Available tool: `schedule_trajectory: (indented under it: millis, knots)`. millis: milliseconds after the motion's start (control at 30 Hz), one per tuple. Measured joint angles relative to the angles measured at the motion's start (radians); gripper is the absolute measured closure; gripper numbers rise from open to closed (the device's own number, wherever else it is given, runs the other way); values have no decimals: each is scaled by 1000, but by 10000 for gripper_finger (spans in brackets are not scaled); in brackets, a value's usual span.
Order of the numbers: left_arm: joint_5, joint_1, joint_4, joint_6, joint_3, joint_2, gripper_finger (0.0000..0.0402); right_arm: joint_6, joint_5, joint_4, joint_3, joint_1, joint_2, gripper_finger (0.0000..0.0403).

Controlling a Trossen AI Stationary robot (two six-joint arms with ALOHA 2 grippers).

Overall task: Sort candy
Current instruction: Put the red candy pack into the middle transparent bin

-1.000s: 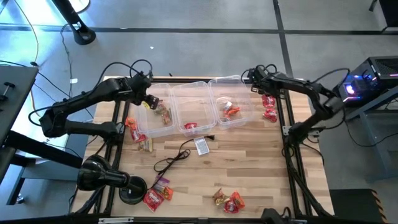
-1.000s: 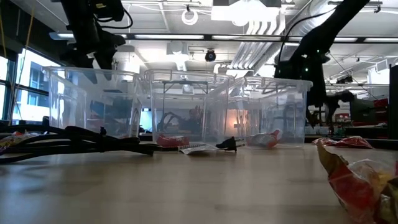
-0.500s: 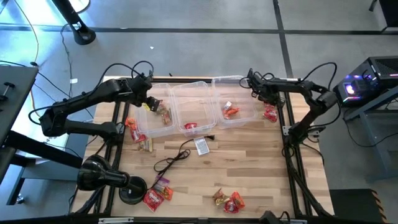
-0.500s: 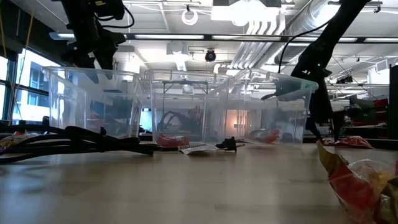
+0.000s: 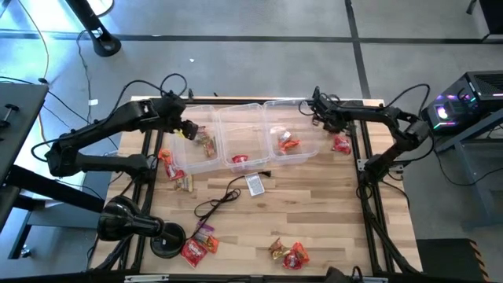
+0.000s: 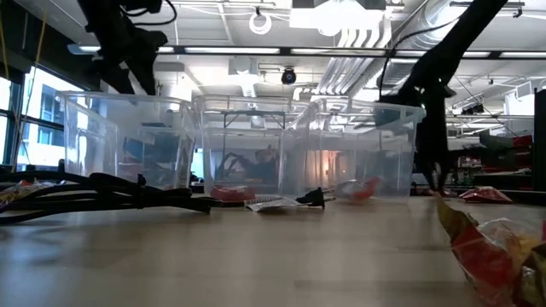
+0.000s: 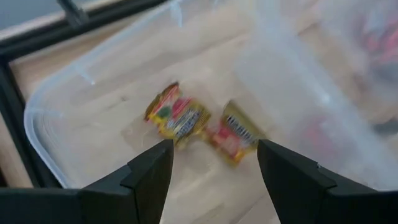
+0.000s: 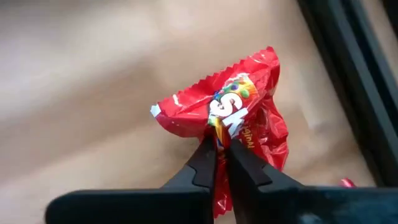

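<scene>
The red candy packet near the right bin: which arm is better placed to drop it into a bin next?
The right arm. Its gripper is already shut on the red candy packet, beside the right bin. The left gripper is open, empty, over the left bin.

Bright overhead light, blurred wrist views

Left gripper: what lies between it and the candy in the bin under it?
Nothing. In the left wrist view the left gripper is open over the left bin, with two candy pieces on the bin floor and no obstruction.
</scene>
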Motion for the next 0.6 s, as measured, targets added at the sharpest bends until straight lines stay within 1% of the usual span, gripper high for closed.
schedule_trajectory:
  millis: [100,267,367,433,533,600]
  knots:
    - [-18,0,37,-11,0,-40,174,-33,33,16,46,3,-39,397]
    - [-54,0,95,-14,0,-111,174,-107,121,5,133,27,-117,400]
    - [-58,0,144,9,0,-153,174,-212,173,7,195,45,-165,401]
    - [-59,0,185,25,0,-176,174,-334,189,40,241,64,-198,402]
    - [-59,0,250,48,0,-192,174,-470,165,92,303,108,-227,402]
    - [-59,0,290,62,0,-195,174,-529,101,158,338,146,-234,402]
